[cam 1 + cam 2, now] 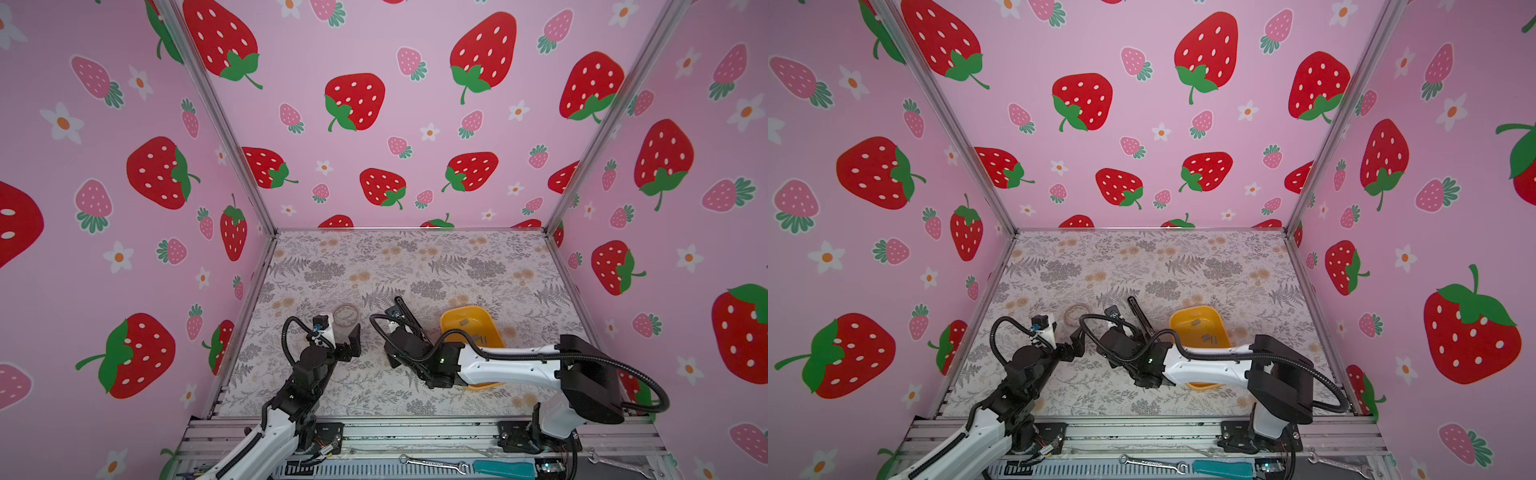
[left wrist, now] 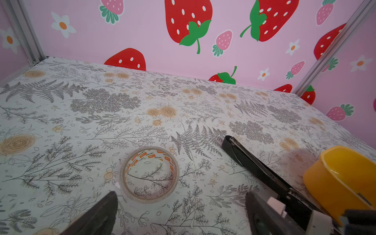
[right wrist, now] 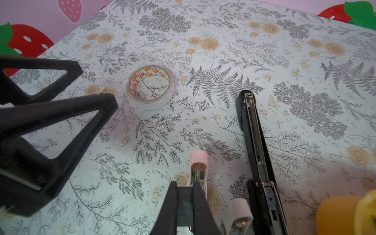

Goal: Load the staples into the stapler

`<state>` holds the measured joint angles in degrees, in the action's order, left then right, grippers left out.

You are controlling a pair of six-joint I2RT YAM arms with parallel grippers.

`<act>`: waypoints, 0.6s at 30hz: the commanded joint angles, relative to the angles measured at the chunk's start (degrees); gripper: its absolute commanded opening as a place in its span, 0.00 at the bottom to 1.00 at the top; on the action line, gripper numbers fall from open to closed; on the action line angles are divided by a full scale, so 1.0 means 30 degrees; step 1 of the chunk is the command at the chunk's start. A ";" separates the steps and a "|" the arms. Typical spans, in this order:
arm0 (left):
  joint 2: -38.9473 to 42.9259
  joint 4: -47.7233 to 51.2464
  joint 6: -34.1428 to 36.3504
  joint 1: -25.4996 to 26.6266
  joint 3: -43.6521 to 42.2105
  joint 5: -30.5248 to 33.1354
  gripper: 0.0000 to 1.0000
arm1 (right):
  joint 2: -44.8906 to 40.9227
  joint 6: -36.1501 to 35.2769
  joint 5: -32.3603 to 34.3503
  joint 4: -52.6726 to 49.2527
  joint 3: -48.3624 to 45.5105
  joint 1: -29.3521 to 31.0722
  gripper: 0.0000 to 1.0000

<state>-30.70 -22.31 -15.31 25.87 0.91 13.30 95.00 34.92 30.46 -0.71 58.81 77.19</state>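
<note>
The black stapler (image 3: 253, 132) lies flat on the table, opened out long, just beside the yellow tub (image 1: 478, 311). A few tiny grey staples (image 1: 464, 321) lie inside that tub.

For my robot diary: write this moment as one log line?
left gripper: open, by tape roll | right gripper: shut, beside open black stapler | staples: in yellow bin

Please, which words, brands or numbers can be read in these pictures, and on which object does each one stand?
Tape roll: orange labels with white print inside its core, too blurred to read.
Wrench: lettering on its shank, too small to read.
No other text shows.
</note>
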 commanded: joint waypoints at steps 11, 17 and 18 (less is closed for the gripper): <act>-0.2552 -0.2335 -0.0375 -0.0068 0.0657 0.1404 0.99 | 0.1527 0.1155 -0.1024 0.1276 -0.0447 -0.1052 0.06; -0.5135 -0.2508 -0.0216 -0.0069 0.1764 0.0941 0.99 | 0.1770 0.1632 -0.1417 0.1357 -0.1150 -0.1120 0.05; -0.5393 -0.2493 -0.0222 -0.0084 0.1885 0.0918 0.99 | 0.1792 0.1797 -0.1427 0.1328 -0.1271 -0.1116 0.04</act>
<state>-45.56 -27.24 -15.49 25.87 3.25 15.81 99.29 37.85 26.98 2.68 56.31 73.73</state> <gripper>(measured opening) 0.990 0.133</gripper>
